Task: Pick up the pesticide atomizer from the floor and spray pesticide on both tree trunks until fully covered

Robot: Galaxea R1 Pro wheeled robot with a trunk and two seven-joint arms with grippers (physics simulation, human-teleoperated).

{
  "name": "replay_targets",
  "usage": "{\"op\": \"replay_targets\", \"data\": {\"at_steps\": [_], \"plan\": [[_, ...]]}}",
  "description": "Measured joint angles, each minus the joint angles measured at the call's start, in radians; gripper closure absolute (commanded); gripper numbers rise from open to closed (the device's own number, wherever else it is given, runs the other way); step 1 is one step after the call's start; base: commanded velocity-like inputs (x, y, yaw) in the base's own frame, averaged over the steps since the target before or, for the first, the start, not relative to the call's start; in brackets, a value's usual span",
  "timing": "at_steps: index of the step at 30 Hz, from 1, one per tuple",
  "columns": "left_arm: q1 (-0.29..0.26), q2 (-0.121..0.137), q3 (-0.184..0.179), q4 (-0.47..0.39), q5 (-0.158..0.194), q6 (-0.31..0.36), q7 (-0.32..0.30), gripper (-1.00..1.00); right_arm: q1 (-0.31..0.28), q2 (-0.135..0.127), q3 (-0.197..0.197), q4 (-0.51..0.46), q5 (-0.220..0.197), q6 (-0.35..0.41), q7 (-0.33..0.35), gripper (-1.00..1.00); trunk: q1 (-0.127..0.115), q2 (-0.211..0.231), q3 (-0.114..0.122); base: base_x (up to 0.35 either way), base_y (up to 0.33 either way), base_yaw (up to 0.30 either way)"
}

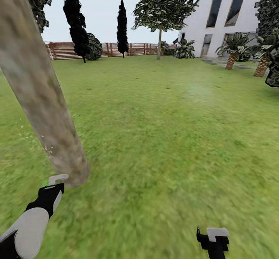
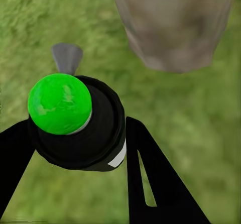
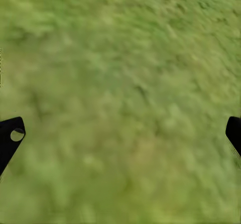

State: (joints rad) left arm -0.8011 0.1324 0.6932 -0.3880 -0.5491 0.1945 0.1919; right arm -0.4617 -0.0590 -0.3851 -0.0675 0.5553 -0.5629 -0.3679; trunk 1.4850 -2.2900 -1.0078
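Note:
A thick mottled grey-tan tree trunk (image 1: 42,96) leans across the left of the head view and meets the grass floor (image 1: 162,142) just ahead of my left gripper (image 1: 50,195). That gripper is shut on the pesticide atomizer (image 2: 80,133), a black bottle with a green ball top (image 2: 60,103) and a grey nozzle (image 2: 67,58) pointing ahead, past the left of the trunk. A few tiny white pesticide specks (image 1: 29,135) float left of the trunk. A second tall tree (image 1: 159,38) stands far off by the fence. My right gripper (image 1: 213,239) hangs open over bare grass, its fingertips (image 3: 10,138) wide apart.
A brown slat fence (image 1: 116,49) closes the garden at the back, with dark cypresses (image 1: 122,26) and a round bush (image 1: 94,47) in front of it. A white house (image 1: 228,14) and short palms (image 1: 232,53) stand at the right. Open lawn stretches ahead and to the right.

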Motion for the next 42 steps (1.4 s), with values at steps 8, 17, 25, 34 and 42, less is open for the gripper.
{"op": "replay_targets", "data": {"at_steps": [8,17,25,34,42], "plan": [[0.000,-0.005,0.001,-0.001,0.000,-0.001,0.001,1.00,0.000,-0.001,0.000,0.000,0.000,0.001,0.000,-1.00,0.000,0.000,0.000,0.194,-0.215,0.265],[0.000,-0.028,-0.001,-0.016,-0.003,-0.004,0.001,1.00,0.000,0.001,0.001,0.000,0.000,0.001,0.000,-1.00,0.000,0.000,0.000,0.005,-0.272,0.222],[0.000,-0.034,0.000,-0.011,-0.003,-0.004,0.002,1.00,0.000,0.001,0.001,0.000,0.000,0.000,0.000,-1.00,0.000,0.000,0.000,0.045,-0.275,0.014],[0.000,-0.033,0.000,-0.008,-0.001,-0.004,0.001,1.00,0.000,0.004,0.002,0.000,0.000,0.001,0.000,-1.00,0.000,0.000,0.000,0.153,-0.254,0.090],[0.000,-0.033,0.000,-0.002,-0.001,-0.005,0.002,1.00,0.000,0.005,0.002,0.002,0.000,0.001,0.000,-1.00,0.000,0.000,0.000,0.198,-0.230,0.276]]}}
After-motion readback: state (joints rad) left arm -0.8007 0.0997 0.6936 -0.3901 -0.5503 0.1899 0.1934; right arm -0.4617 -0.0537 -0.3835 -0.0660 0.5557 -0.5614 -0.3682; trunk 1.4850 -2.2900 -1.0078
